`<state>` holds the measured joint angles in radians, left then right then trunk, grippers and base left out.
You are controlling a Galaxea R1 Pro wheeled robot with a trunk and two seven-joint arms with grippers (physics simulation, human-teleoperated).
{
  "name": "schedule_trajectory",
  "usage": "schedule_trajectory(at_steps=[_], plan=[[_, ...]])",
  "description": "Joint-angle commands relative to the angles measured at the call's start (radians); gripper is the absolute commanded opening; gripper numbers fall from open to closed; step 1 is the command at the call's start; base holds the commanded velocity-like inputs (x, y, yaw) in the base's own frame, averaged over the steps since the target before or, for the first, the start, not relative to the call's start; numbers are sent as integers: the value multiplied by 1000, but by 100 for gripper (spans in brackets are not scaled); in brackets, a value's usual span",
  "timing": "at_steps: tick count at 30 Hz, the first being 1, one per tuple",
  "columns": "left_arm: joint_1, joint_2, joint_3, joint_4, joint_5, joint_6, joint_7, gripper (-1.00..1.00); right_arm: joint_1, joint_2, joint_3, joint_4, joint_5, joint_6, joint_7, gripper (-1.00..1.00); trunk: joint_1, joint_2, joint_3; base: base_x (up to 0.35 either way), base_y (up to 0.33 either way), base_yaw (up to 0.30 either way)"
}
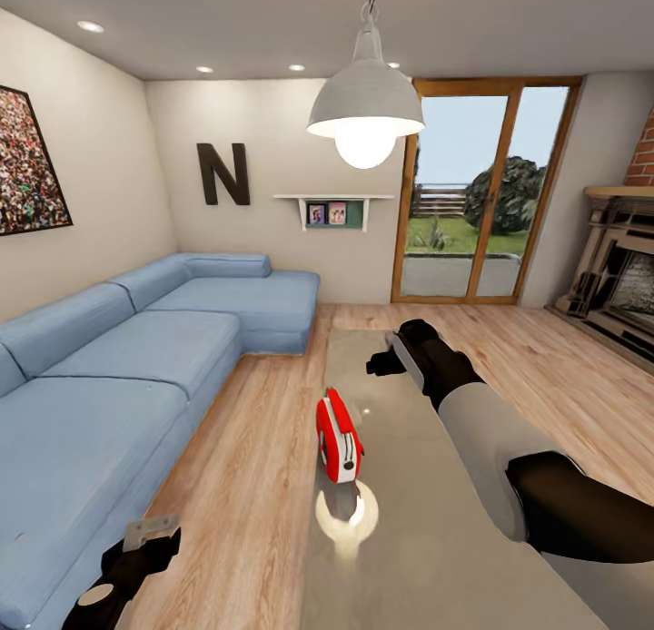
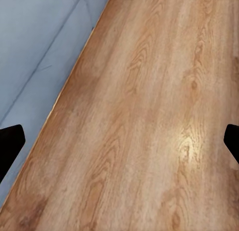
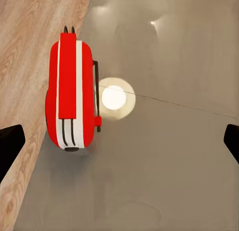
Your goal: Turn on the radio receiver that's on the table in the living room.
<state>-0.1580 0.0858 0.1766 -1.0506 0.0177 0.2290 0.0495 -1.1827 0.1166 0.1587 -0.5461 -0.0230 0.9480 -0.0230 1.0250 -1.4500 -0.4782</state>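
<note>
The red radio receiver [image 1: 338, 438] with white trim stands upright near the left edge of the glossy grey table [image 1: 427, 557]. My right gripper [image 1: 389, 350] hangs above the table beyond the radio, open and holding nothing. In the right wrist view the radio [image 3: 69, 91] is seen from above, off to one side of the gap between the wide-apart fingertips [image 3: 10, 143], and the gripper [image 3: 119, 148] is well clear of it. My left gripper [image 1: 150, 532] is low over the wood floor beside the sofa, open and empty [image 2: 119, 146].
A blue L-shaped sofa [image 1: 118, 367] runs along the left, with a strip of wood floor [image 1: 245, 467] between it and the table. A white pendant lamp [image 1: 365, 103] hangs overhead; its reflection [image 1: 346, 517] shines on the table. A fireplace [image 1: 622, 267] is at the right, glass doors [image 1: 481, 194] behind.
</note>
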Motion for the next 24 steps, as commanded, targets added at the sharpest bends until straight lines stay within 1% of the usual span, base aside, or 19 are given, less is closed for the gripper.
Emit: schedule_trajectory(at_steps=[1,24], plan=[[0,-1,0,1,-1,0,1,100,0,0,0,0,0,0,0,100,0,0,0,22,5,0],[0,-1,0,4,-2,-5,3,100,0,-2,-1,0,9,-17,0,100,0,0,0,2,0,0]])
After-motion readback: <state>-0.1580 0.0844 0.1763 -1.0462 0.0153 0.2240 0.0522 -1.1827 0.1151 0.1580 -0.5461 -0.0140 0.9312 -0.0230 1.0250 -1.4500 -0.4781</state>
